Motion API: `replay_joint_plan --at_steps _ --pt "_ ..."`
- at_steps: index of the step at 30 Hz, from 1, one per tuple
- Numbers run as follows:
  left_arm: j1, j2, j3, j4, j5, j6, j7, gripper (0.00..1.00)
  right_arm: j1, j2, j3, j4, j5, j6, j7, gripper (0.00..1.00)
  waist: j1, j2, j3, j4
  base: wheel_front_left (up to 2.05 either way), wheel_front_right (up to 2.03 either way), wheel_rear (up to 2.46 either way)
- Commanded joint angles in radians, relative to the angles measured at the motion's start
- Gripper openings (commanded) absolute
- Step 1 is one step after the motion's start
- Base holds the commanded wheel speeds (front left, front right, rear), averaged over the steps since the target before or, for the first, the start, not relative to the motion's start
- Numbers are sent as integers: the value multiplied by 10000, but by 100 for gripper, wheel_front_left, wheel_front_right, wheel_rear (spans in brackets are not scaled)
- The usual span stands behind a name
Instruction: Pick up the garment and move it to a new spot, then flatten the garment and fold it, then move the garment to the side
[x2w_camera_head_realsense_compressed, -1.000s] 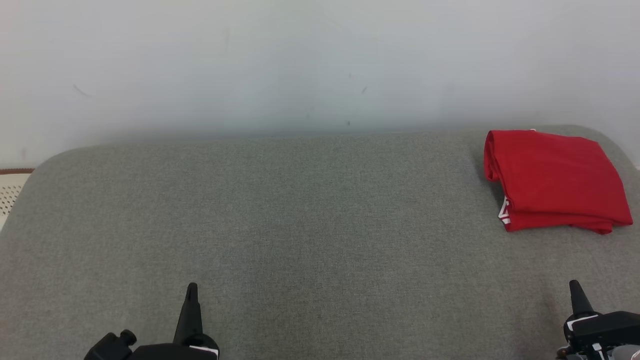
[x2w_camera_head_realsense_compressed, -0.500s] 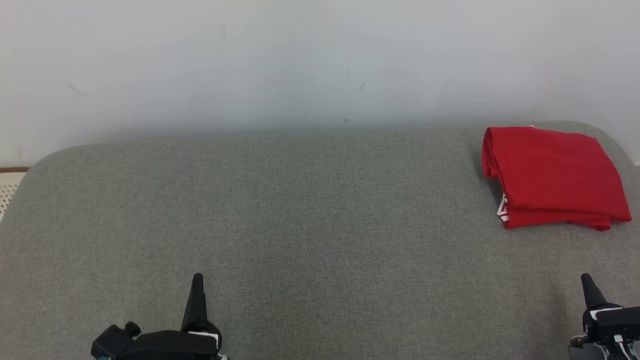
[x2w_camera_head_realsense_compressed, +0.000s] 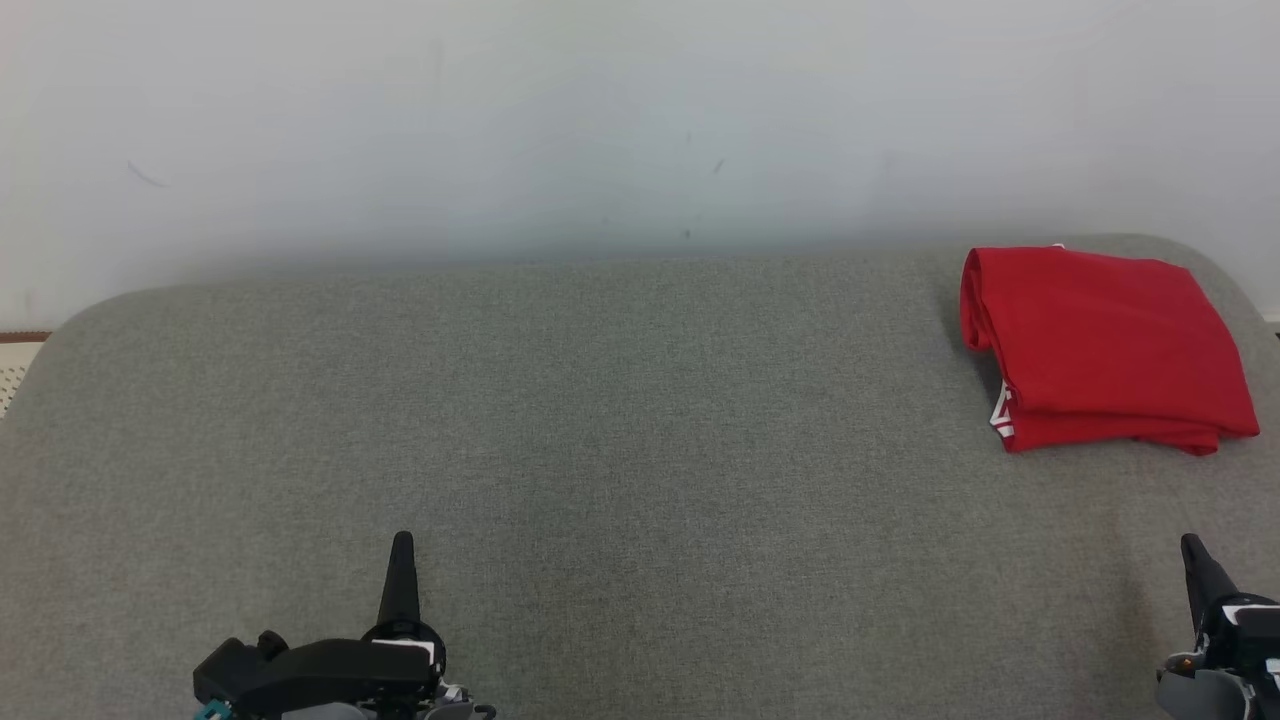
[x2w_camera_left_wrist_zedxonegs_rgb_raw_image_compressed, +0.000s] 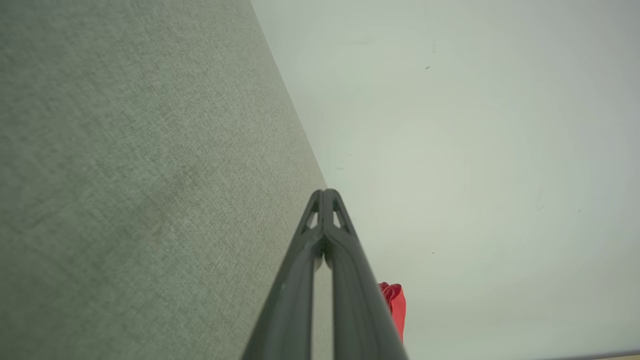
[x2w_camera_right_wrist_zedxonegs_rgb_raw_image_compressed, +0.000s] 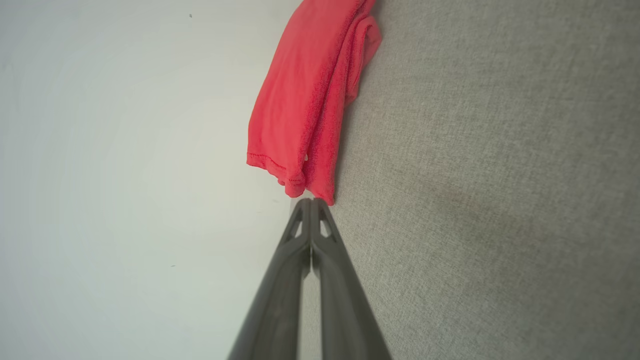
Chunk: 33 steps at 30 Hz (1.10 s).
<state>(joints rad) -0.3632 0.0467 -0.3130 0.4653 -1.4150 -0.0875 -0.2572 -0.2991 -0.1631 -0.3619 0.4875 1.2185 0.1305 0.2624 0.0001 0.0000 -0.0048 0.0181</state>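
A red garment (x2w_camera_head_realsense_compressed: 1100, 350) lies folded in a compact stack at the far right of the grey cushioned surface (x2w_camera_head_realsense_compressed: 600, 420), a bit of white print showing at its near left corner. The right wrist view has the garment (x2w_camera_right_wrist_zedxonegs_rgb_raw_image_compressed: 305, 95) just beyond my fingertips. My left gripper (x2w_camera_head_realsense_compressed: 402, 545) hovers low at the near left, shut and holding nothing. My right gripper (x2w_camera_head_realsense_compressed: 1192, 550) sits at the near right, well short of the garment, also shut and holding nothing. A red sliver of the garment (x2w_camera_left_wrist_zedxonegs_rgb_raw_image_compressed: 395, 305) peeks past the left gripper (x2w_camera_left_wrist_zedxonegs_rgb_raw_image_compressed: 325, 192) in its wrist view.
A pale wall (x2w_camera_head_realsense_compressed: 640, 120) rises directly behind the surface. At the far left edge a strip of patterned floor or mat (x2w_camera_head_realsense_compressed: 15, 365) shows past the surface's rounded corner. The garment lies close to the surface's right rear corner.
The whole head picture has drifted a little up and left, so the camera moved. Both grippers have slid slightly rightward and further into view; the garment lies as before.
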Motion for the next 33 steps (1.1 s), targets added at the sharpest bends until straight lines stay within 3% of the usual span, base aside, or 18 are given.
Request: replay_joint_plan --at_steps 1,33 --pt "-264 49 -81 42 -323 -102 -47 0 -177 -101 -126 24 241 4 98 0 -1 0 10 -7 0 0 0" --pt "-1183 55 -841 908 -3181 -366 -65 0 -816 -290 -1222 645 2699 4 1196 0 -1 0 203 -152 0 0 0"
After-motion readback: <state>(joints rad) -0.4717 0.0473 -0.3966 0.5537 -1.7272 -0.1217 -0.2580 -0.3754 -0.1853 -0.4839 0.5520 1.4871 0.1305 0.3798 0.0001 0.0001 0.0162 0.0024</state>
